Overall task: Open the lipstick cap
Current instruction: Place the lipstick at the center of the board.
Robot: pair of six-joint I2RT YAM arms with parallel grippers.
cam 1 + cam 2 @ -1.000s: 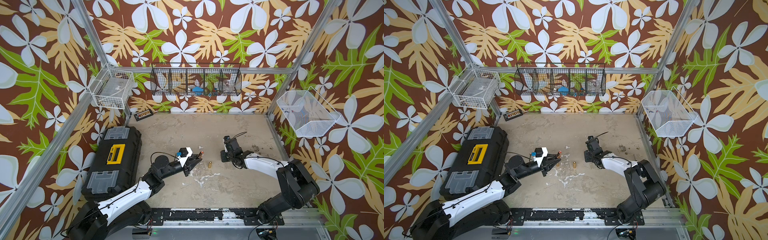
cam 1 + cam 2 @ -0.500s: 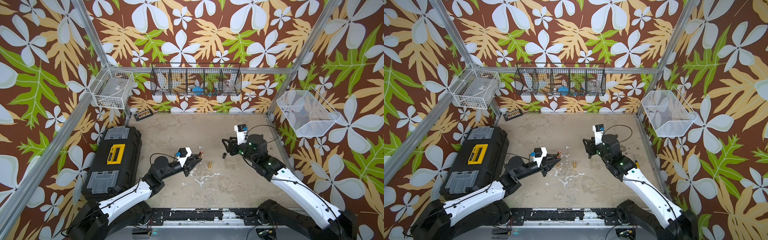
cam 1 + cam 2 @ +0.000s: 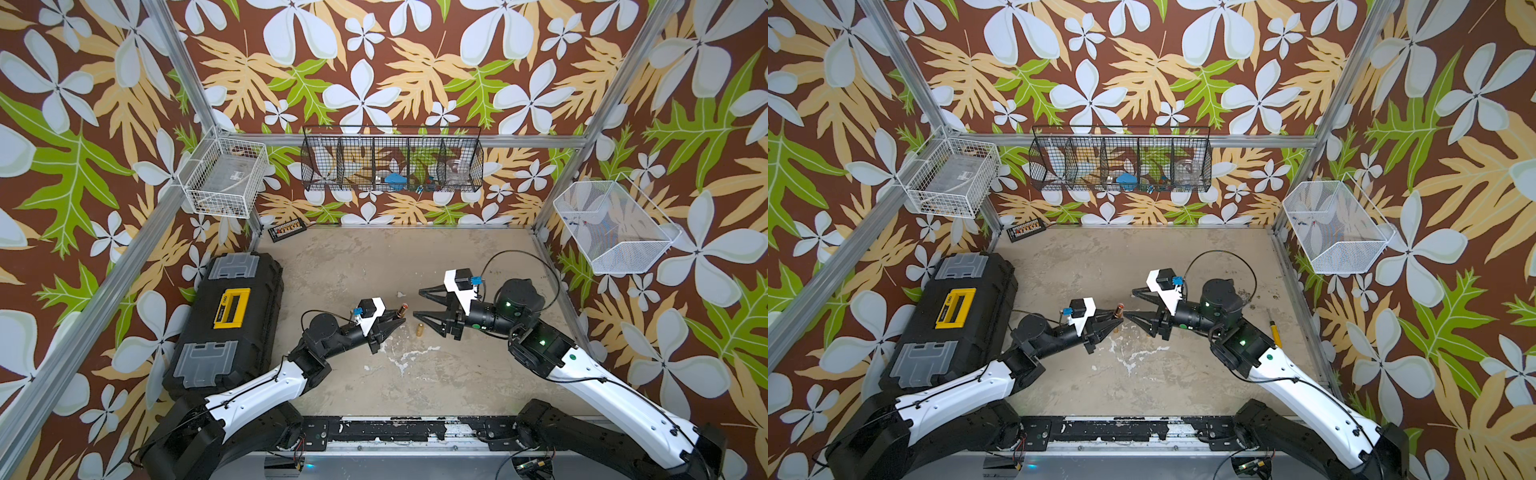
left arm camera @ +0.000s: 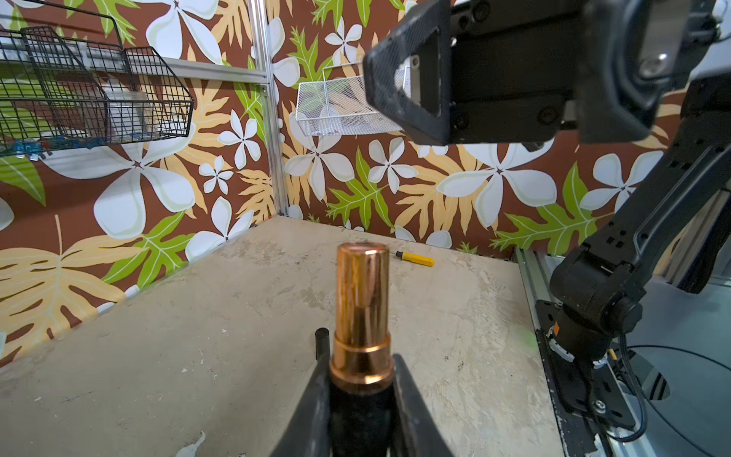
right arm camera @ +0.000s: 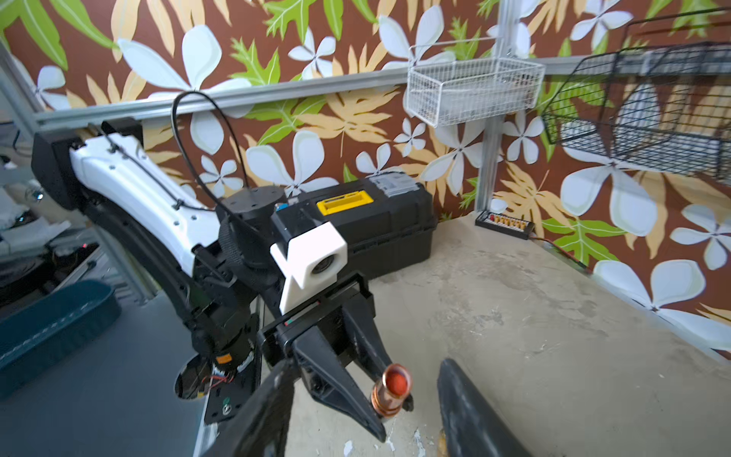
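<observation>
The left gripper [image 3: 392, 321] is pinching the lipstick [image 3: 402, 309] by its black base, with a jaw pressing on each side, as the left wrist view is showing plainly. It is holding the lipstick above the table [image 3: 374, 266] near the middle. The bare copper tube is sticking out past the fingertips toward the right gripper [image 3: 417, 303]. In the right wrist view the tube's end is showing an orange-red disc inside a copper rim.

The right gripper is standing spread, with its jaws well apart and nothing between them. In both top views its tips are sitting just beside the tube's end without touching it.

A small gold cylinder [image 3: 419, 329] is standing on the table near both grippers. In the left wrist view a short black cylinder [image 4: 322, 342] is showing upright just beside the lipstick, and I cannot tell what it is.

A black toolbox [image 3: 232, 324] is lying along the left side. Its yellow handle [image 3: 230, 305] is carrying a small mark that is too small to read. A dark strip [image 3: 286, 227] in the far left corner is showing a row of red and yellow dots, also unreadable. A yellow screwdriver [image 3: 1275, 334] is lying by the right arm. A white basket [image 3: 224, 183], a black basket [image 3: 392, 162] and a mesh basket [image 3: 615, 228] are hanging on the walls.
</observation>
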